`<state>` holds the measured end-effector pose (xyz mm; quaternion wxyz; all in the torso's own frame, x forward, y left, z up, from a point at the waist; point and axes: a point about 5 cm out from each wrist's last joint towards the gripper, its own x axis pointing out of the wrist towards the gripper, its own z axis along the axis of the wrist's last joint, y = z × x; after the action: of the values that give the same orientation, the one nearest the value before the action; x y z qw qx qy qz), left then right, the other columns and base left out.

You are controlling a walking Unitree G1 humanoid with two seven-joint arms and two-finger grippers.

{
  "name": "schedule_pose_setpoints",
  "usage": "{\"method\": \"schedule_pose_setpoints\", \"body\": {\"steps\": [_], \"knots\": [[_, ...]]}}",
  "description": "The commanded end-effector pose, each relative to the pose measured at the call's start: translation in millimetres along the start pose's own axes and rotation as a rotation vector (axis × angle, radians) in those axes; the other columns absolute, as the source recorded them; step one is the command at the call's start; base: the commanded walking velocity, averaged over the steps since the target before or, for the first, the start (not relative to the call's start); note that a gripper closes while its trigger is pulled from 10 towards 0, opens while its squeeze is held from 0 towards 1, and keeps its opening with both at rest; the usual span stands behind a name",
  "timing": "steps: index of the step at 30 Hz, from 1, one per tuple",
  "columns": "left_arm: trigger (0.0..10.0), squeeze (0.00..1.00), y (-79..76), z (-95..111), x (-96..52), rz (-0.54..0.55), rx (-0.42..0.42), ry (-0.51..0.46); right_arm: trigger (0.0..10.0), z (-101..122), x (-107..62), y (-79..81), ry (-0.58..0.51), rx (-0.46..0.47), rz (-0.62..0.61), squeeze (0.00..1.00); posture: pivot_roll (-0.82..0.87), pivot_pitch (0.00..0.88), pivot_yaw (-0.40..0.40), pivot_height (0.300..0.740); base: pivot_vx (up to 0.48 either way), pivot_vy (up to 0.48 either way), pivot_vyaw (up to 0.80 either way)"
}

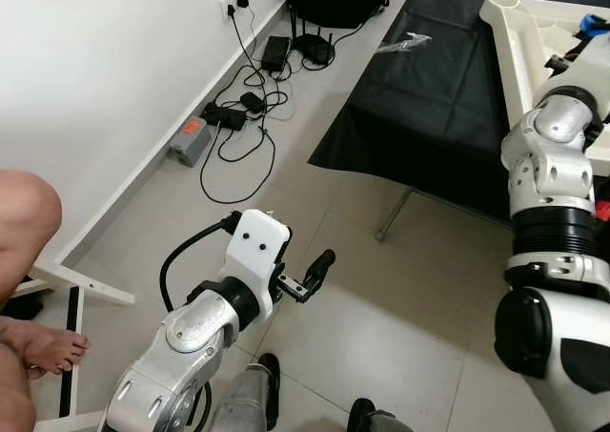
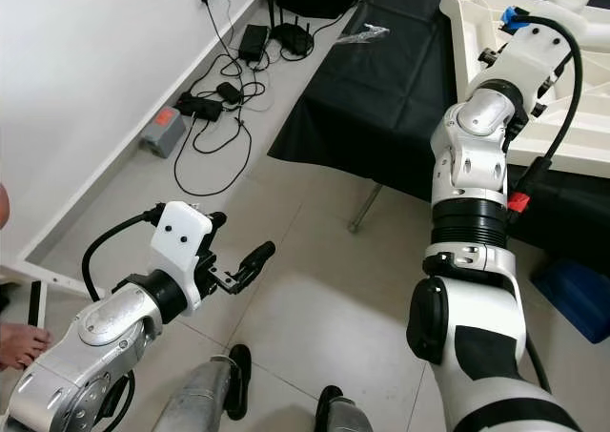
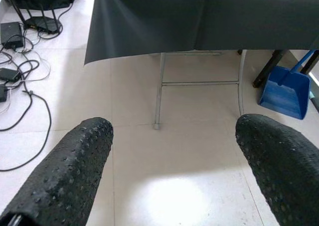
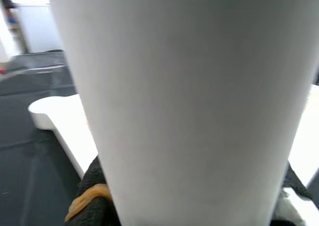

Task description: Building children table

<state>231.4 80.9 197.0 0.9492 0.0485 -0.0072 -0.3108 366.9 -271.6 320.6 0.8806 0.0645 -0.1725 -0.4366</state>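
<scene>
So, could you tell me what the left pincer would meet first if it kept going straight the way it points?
Probably the tiled floor: the open left pincer hangs empty and aims down toward it, short of the folding table's metal legs under the black cloth. Depth is unclear, so the legs might come first.

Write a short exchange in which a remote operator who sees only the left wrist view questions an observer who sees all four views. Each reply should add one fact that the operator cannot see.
Operator: My left claw is open above the floor tiles, facing a black-covered table. Where is the right arm?
Observer: The right arm reaches up to a white table top lying on that black cover.
Operator: What does its wrist camera see?
Observer: A white tube, very close in front of the lens.
Operator: Understood. I will keep the left arm where it is.
</scene>
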Motion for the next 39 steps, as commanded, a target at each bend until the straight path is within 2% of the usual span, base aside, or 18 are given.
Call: {"method": "schedule_pose_setpoints", "body": {"steps": [1, 4, 8, 10, 12, 16, 19, 20, 23, 24, 26, 27, 29, 32, 33, 35, 37, 39], "knots": [[10.0, 0.0, -1.1, -6, -2.1, -0.007, 0.0, 0.024, 10.0, -44, 1.0, -29.7, 0.233, -0.001, -0.201, 0.0, 0.19, 0.299, 0.023, 0.74, 0.0, 0.0, 0.0], [10.0, 0.0, -0.6, -6, -2.1, -0.008, 0.002, 0.024, 10.0, -46, 0.6, -34.4, 0.258, -0.014, -0.267, 0.0, 0.19, 0.301, 0.024, 0.74, 0.0, 0.0, 0.0], [10.0, 0.0, -0.5, -6, -2.1, -0.008, 0.003, 0.024, 10.0, -45, 1.2, -34.5, 0.244, -0.024, -0.265, 0.0, 0.19, 0.303, 0.025, 0.74, 0.0, 0.0, 0.0], [10.0, 0.0, -0.3, -6, -2.0, -0.008, 0.004, 0.024, 10.0, -44, 1.5, -33.1, 0.232, -0.03, -0.254, 0.0, 0.19, 0.302, 0.023, 0.74, 0.0, 0.0, 0.0], [10.0, 0.0, 0.0, -6, -2.0, -0.008, 0.007, 0.025, 10.0, -40, 0.4, -24.8, 0.215, 0.004, -0.194, 0.0, 0.19, 0.305, 0.022, 0.74, 0.0, 0.0, 0.0], [10.0, 0.0, 0.6, -6, -1.5, -0.006, 0.009, 0.023, 10.0, -20, -16.3, 28.6, 0.154, 0.16, 0.301, 0.0, 0.19, 0.307, 0.02, 0.74, 0.0, 0.0, 0.0], [10.0, 0.0, 1.0, -6, -1.0, -0.006, 0.011, 0.022, 10.0, -17, -31.0, 50.1, 0.172, 0.171, 0.554, 0.0, 0.19, 0.309, 0.023, 0.74, 0.0, 0.0, 0.0], [10.0, 0.0, 1.0, -6, -1.0, -0.006, 0.011, 0.022, 10.0, -17, -31.0, 50.1, 0.172, 0.171, 0.554, 0.0, 0.19, 0.309, 0.023, 0.74, 0.0, 0.0, 0.0], [10.0, 0.0, 1.0, -5, -0.3, -0.005, 0.012, 0.019, 10.0, -16, -46.9, 64.7, 0.2, 0.218, 0.778, 0.0, 0.18, 0.311, 0.016, 0.74, 0.0, 0.0, 0.0], [10.0, 0.0, 1.0, -5, -0.3, -0.005, 0.012, 0.019, 10.0, -16, -46.9, 64.7, 0.2, 0.218, 0.778, 0.0, 0.18, 0.311, 0.016, 0.74, 0.0, 0.0, 0.0], [10.0, 0.0, 0.9, -5, -0.2, -0.004, 0.013, 0.018, 10.0, -19, -56.8, 71.4, 0.211, 0.189, 0.939, 0.0, 0.18, 0.311, 0.016, 0.74, 0.0, 0.0, 0.0], [10.0, 0.0, 0.9, -5, -0.2, -0.004, 0.013, 0.018, 10.0, -19, -56.8, 71.4, 0.211, 0.189, 0.939, 0.0, 0.18, 0.311, 0.016, 0.74, 0.0, 0.0, 0.0], [10.0, 0.0, 0.6, -5, -0.1, -0.005, 0.014, 0.016, 10.0, -22, -62.2, 74.2, 0.225, 0.163, 1.049, 0.0, 0.18, 0.314, 0.013, 0.74, 0.0, 0.0, 0.0], [10.0, 0.0, 0.6, -5, 0.0, -0.006, 0.015, 0.015, 10.0, -23, -64.3, 75.3, 0.229, 0.164, 1.093, 0.0, 0.18, 0.316, 0.016, 0.74, 0.0, 0.0, 0.0], [10.0, 0.0, 0.4, -5, 0.3, -0.007, 0.014, 0.014, 10.0, -20, -67.5, 77.5, 0.214, 0.207, 1.182, 0.0, 0.18, 0.314, 0.014, 0.74, 0.0, 0.0, 0.0], [10.0, 0.0, 0.4, -5, 0.3, -0.007, 0.014, 0.014, 10.0, -20, -67.5, 77.5, 0.214, 0.207, 1.182, 0.0, 0.18, 0.314, 0.014, 0.74, 0.0, 0.0, 0.0], [10.0, 0.0, 0.7, -5, 0.9, -0.007, 0.016, 0.013, 10.0, -11, -72.8, 81.8, 0.198, 0.315, 1.281, 0.0, 0.17, 0.315, 0.013, 0.74, 0.0, 0.0, 0.0], [10.0, 0.0, 0.8, -5, 1.2, -0.007, 0.017, 0.012, 10.0, -7, -74.8, 83.0, 0.192, 0.352, 1.32, 0.0, 0.17, 0.315, 0.011, 0.74, 0.0, 0.0, 0.0]]}}
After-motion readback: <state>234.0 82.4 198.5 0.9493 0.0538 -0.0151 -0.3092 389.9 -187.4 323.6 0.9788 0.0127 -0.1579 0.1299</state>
